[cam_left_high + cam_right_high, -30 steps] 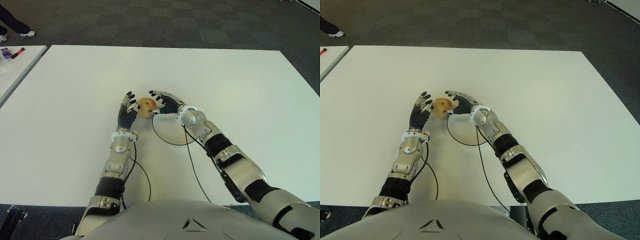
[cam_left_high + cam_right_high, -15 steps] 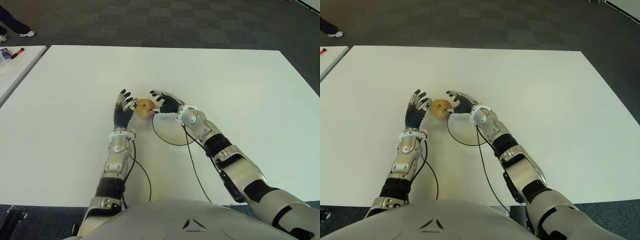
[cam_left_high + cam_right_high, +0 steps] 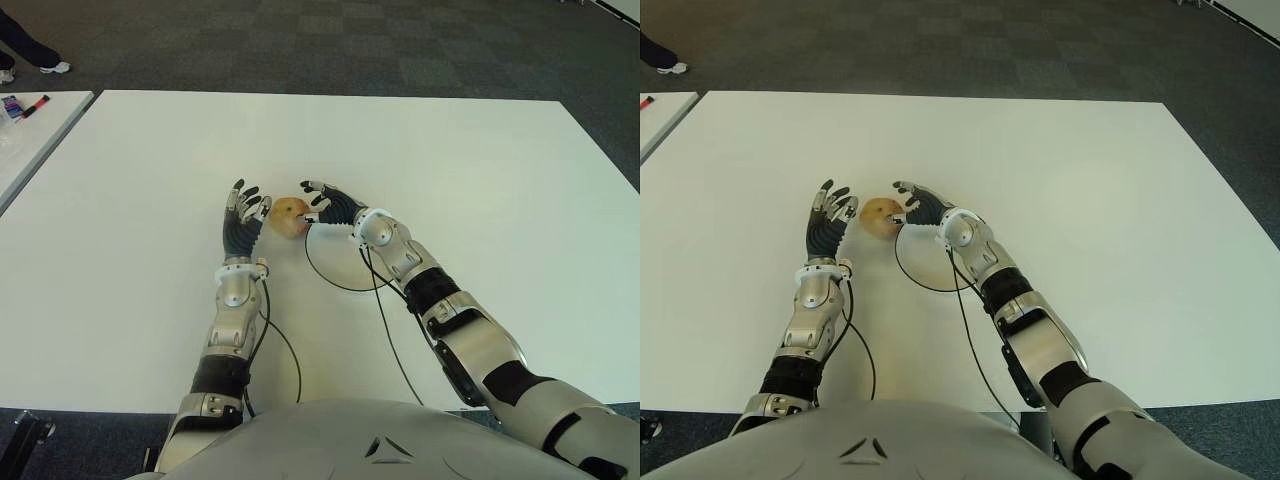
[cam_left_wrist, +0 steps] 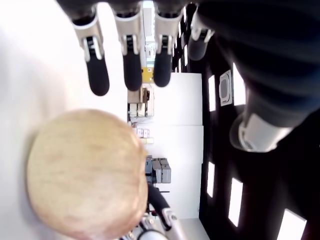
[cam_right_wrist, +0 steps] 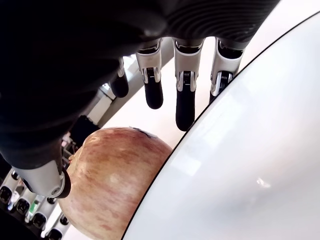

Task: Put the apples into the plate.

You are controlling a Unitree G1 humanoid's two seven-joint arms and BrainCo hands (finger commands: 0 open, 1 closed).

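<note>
Left hand has drawn off apple; right wrist view shows plate.

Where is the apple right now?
The apple sits on the white table between the left hand and right hand, just off the left edge of the plate.

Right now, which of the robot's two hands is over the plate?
The right hand. It reaches over the plate's far rim beside the apple; the left hand shows over bare table, left of the apple.
</note>
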